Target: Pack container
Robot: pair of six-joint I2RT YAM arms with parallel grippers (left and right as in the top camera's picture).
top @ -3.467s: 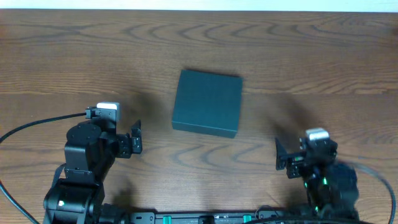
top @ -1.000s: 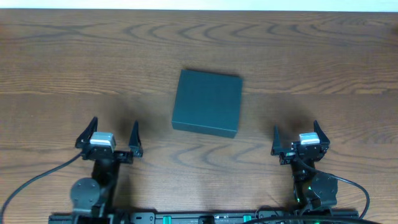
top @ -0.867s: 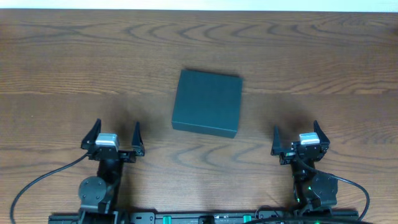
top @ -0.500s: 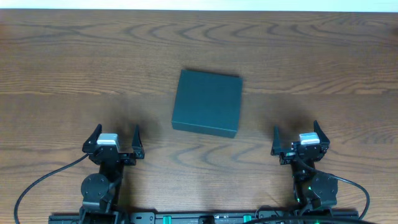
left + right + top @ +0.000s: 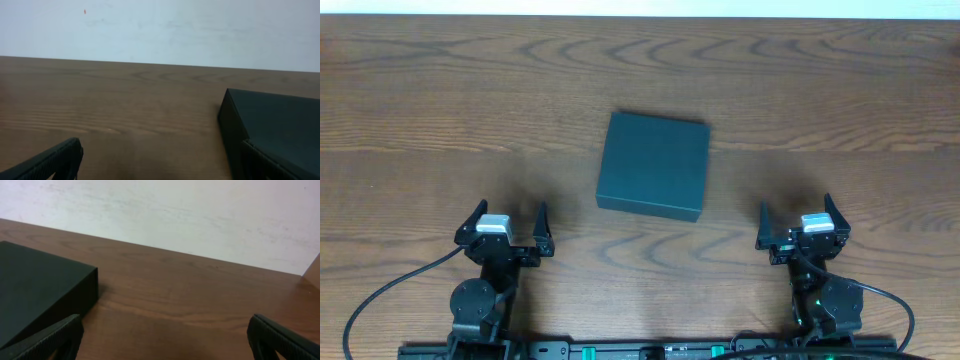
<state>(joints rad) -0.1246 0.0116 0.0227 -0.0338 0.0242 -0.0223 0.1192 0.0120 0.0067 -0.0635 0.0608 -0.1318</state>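
Resting closed and flat on the wooden table (image 5: pixel 800 80), the container (image 5: pixel 653 165), lid down. Hanging off the container's near left corner, well apart from it, the left gripper (image 5: pixel 508 214) with jaws spread wide and empty. Hanging off the container's near right corner, likewise well apart, the right gripper (image 5: pixel 796 208), jaws equally wide, holding nothing

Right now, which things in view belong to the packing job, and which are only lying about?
For the job: the container, closed; the left hand and the right hand, both open and empty.
Lying about: nothing loose that I can see, only the wooden table.
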